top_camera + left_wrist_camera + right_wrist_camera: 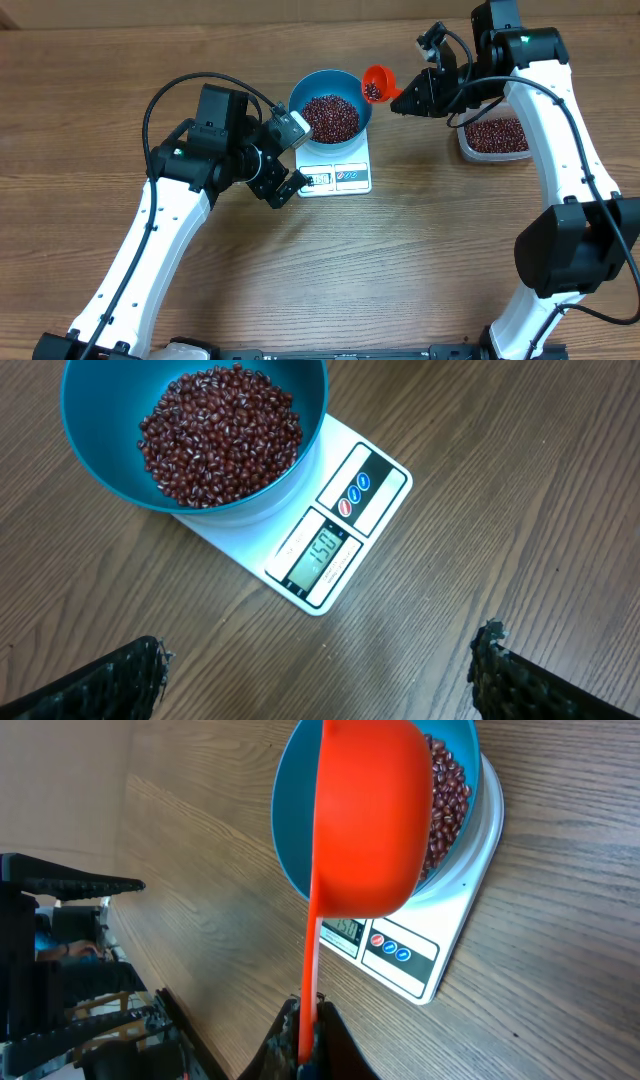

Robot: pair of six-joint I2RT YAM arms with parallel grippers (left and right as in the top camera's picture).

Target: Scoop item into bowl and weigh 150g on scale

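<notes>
Heap of red-brown beans [331, 117] in the blue bowl [296, 100], on the white scale [345, 178] on the bench [400, 260]. Right claw [418, 95] clenched on the handle of the orange scoop [377, 83], just beside the bowl. Left claw [288, 158] released, wide, near the scale.

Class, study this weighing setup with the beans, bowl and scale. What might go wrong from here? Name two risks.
1. The orange scoop seems to hold beans right beside the blue bowl. A tilt could add more and overshoot the target, or spill them on the table.
2. The left gripper, open, hovers close to the scale. A nudge could shift it and disturb the reading.
</notes>
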